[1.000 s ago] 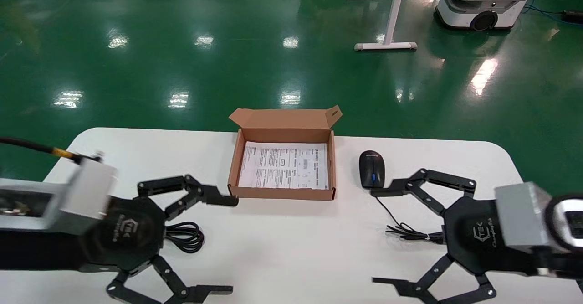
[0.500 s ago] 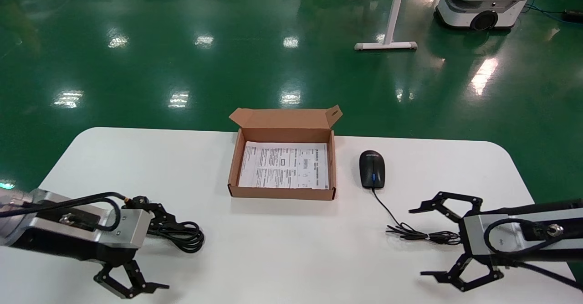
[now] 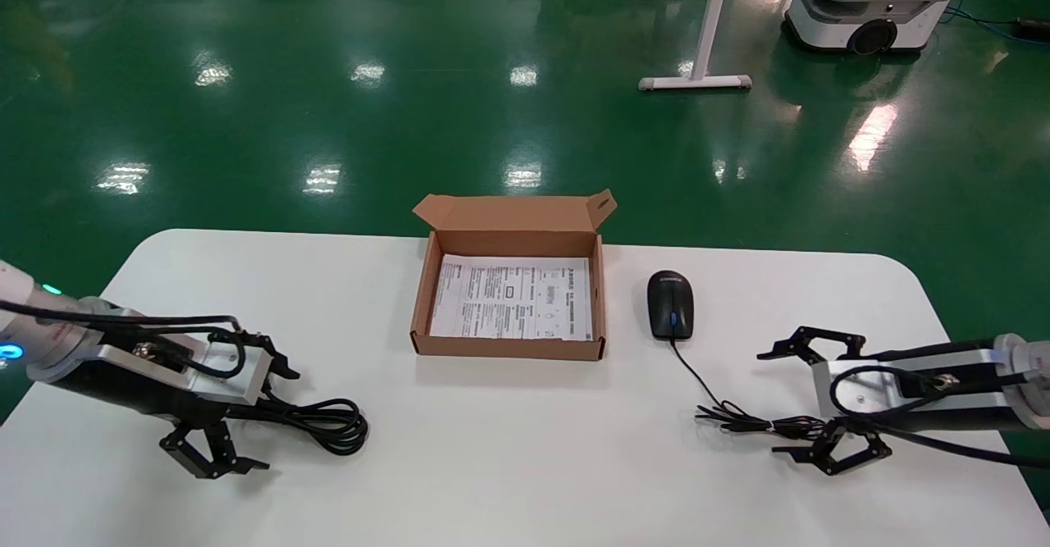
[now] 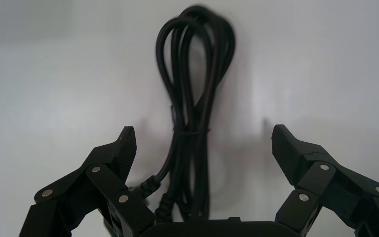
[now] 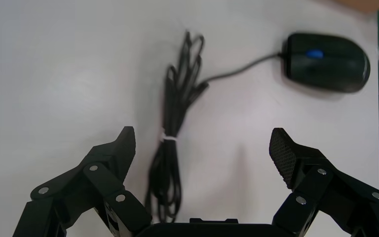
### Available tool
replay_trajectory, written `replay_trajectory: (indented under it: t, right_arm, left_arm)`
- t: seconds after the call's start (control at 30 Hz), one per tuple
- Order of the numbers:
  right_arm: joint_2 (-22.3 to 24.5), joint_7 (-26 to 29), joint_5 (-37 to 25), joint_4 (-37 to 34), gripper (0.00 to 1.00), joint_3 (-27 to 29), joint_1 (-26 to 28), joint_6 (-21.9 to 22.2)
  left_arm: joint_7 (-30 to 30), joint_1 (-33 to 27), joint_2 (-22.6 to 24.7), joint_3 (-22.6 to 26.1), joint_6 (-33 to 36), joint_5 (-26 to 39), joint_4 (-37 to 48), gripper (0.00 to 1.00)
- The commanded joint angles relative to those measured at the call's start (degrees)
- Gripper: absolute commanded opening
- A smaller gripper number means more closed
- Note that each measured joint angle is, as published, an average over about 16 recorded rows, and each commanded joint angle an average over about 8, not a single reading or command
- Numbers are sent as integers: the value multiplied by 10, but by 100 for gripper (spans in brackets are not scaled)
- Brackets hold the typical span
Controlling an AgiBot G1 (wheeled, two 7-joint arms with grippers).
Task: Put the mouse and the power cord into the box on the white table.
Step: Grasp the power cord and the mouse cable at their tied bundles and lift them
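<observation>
- Nothing packed yet: box (image 3: 509, 342) at table's (image 3: 533, 465) far middle holds only paper.
- Left gripper (image 3: 246, 416), spread wide, straddles cord (image 3: 332, 424) near left.
- Right gripper (image 3: 812, 403), spread, sits over wire; mouse (image 3: 670, 305) lies right of box.

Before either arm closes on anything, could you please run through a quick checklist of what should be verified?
1. Box open, flap up, only a printed sheet inside: ok.
2. Left tool open, straddling the cord: ok.
3. Cord bundled, tied at the middle: ok.
4. Right tool open over the mouse wire bundle: ok.
5. Right tool lined up on the mouse body: not ok; the mouse lies ahead of it, beside the box.
6. Tool height above the table: cannot tell.
</observation>
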Motion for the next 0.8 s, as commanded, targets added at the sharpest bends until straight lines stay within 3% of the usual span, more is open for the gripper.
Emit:
replay_trajectory:
  t: [0.03,0.07,0.13,0.33,0.37,0.43,0.8]
  right_arm:
    - [-12,-14,-8,-25,100,-3,7,15]
    - [-16,-18,-10,-35,100,-4,10,18]
    - [-22,-25,-12,-53,81,-5,14,21]
    - [-35,-37,-15,-91,6,-7,25,21]
    - [-36,-38,-16,-95,0,-7,27,21]
    - [-38,-39,-17,-100,0,-7,28,21]
    - [-36,-38,-14,-93,0,-6,27,19]
  left_arm:
    - [22,-9,15,5,-7,10,36,100]
    - [31,-12,20,6,-10,12,50,100]
    - [45,-16,29,7,-14,15,75,95]
    - [72,-23,46,11,-20,21,128,21]
    - [75,-23,48,12,-21,22,133,8]
    - [77,-24,50,13,-22,24,139,0]
    - [74,-22,47,12,-22,21,130,0]
